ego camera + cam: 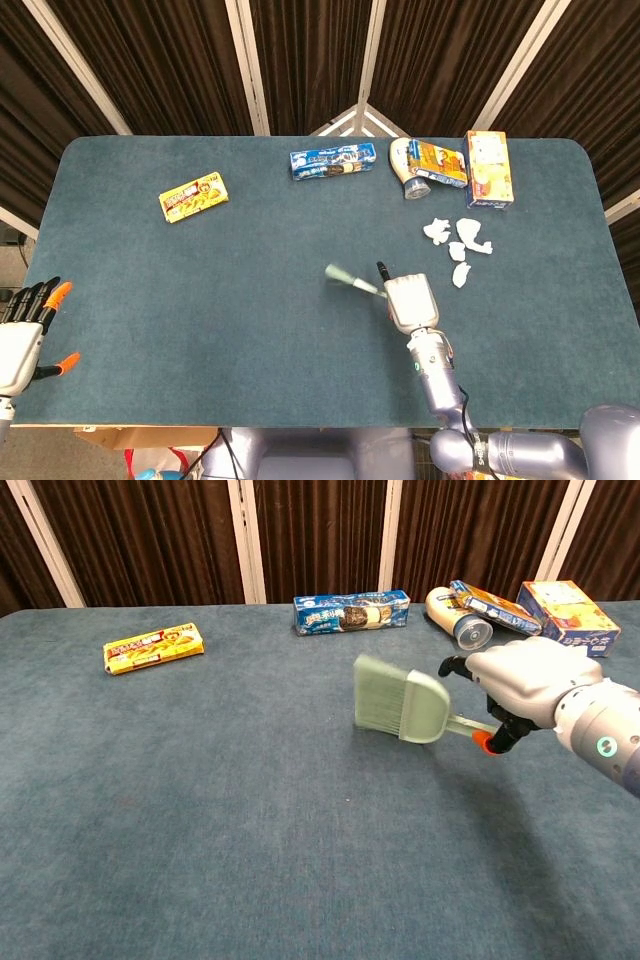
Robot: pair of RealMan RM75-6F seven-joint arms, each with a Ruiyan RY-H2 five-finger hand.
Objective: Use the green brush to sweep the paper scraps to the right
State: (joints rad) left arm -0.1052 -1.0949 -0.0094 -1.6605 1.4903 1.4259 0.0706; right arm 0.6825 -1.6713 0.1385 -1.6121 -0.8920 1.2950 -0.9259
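My right hand (407,300) (525,683) grips the handle of the green brush (401,700), which hangs above the table with its bristles pointing left. From the head view the green brush (346,279) shows edge-on as a thin green strip. The paper scraps (456,243) lie in a loose cluster on the blue table (250,290), to the right of the brush and behind my right hand. They do not show in the chest view. My left hand (25,335) hangs off the table's left front corner with fingers spread and nothing in it.
Along the far edge lie a yellow snack pack (194,196) (153,647), a blue biscuit pack (332,161) (351,611), a tipped can with a carton on it (428,166) (467,612), and an orange box (487,169) (567,610).
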